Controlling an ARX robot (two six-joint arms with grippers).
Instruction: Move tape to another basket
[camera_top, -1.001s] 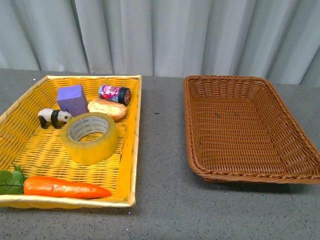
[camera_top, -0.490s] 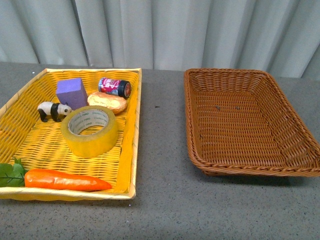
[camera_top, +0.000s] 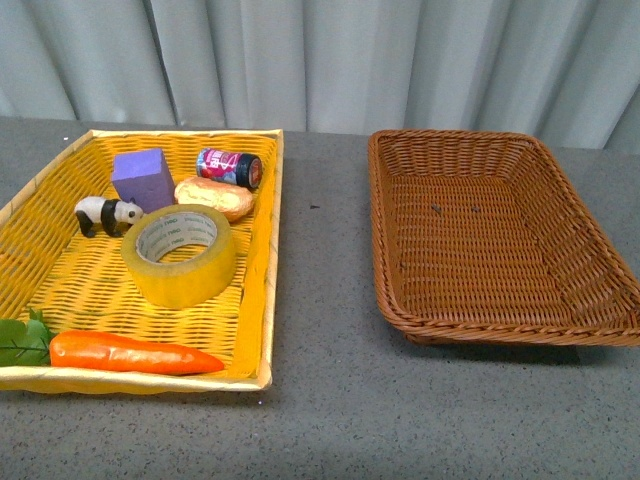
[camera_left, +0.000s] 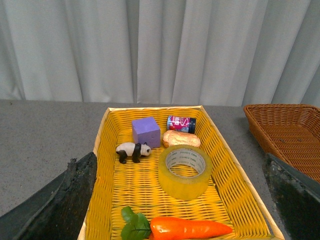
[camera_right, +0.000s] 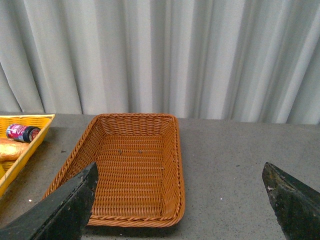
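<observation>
The tape (camera_top: 180, 255), a wide yellow translucent roll with a white printed core, lies flat in the middle of the bright yellow basket (camera_top: 262, 250); the left wrist view has the tape (camera_left: 185, 171) too. The brown wicker basket (camera_top: 385, 260) sits to its right with nothing inside, and the right wrist view shows the same basket (camera_right: 172, 175). Neither arm appears in the front view. My left gripper (camera_left: 180, 210) is open, well back from the tape and above the yellow basket's near end. My right gripper (camera_right: 180, 205) is open over the brown basket's near right corner.
The yellow basket also holds a purple block (camera_top: 143, 178), a toy panda (camera_top: 107, 214), a bread roll (camera_top: 214, 197), a small can (camera_top: 229, 166) and a carrot with green leaves (camera_top: 130, 353). Grey tabletop (camera_top: 320, 300) separates the baskets. A pale curtain hangs behind.
In the front view the whole scene has slid upward a little over the last second, as if the camera tilted. No object has moved relative to the baskets.
</observation>
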